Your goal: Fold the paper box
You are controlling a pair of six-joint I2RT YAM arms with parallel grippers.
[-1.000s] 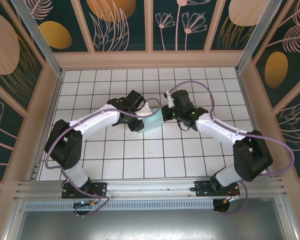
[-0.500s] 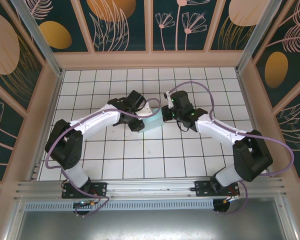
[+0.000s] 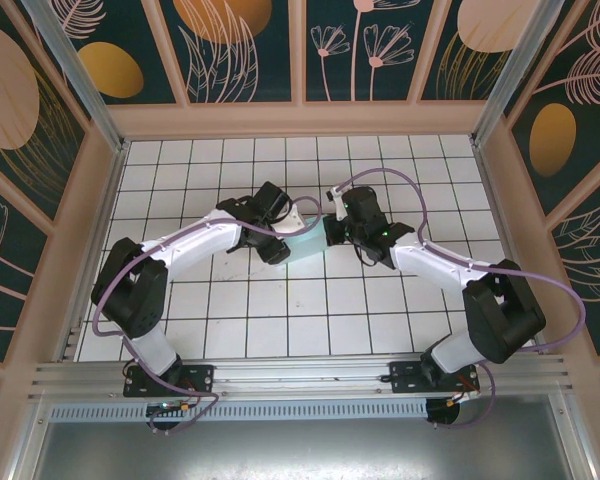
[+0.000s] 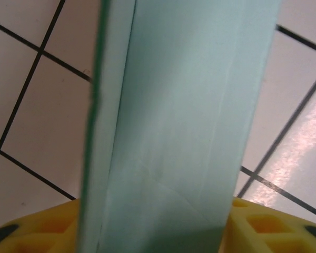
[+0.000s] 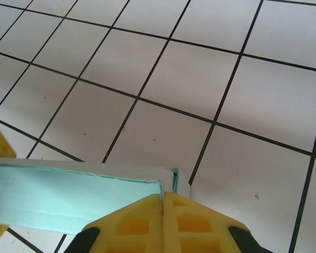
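From above, the paper box (image 3: pixel 306 244) sits on the white tiled table (image 3: pixel 280 320) near its middle, squeezed between the two arms. The left pincer (image 3: pixel 283 246) is at the box's left end and the right pincer (image 3: pixel 330 232) at its right end.

In the left wrist view, the pale teal paper box (image 4: pixel 179 132) rises as a tall creased panel straight up from the left pincer (image 4: pixel 158 224). One yellow finger (image 4: pixel 268 229) shows on each side of it. The fingers stand apart with the card between them, but I cannot tell whether they press on it.

In the right wrist view, the right pincer (image 5: pixel 163 203) has its yellow fingers closed together, nipping the thin end edge of the paper box (image 5: pixel 68 200). The box's wall runs off to the left, just above the table (image 5: pixel 200 79).
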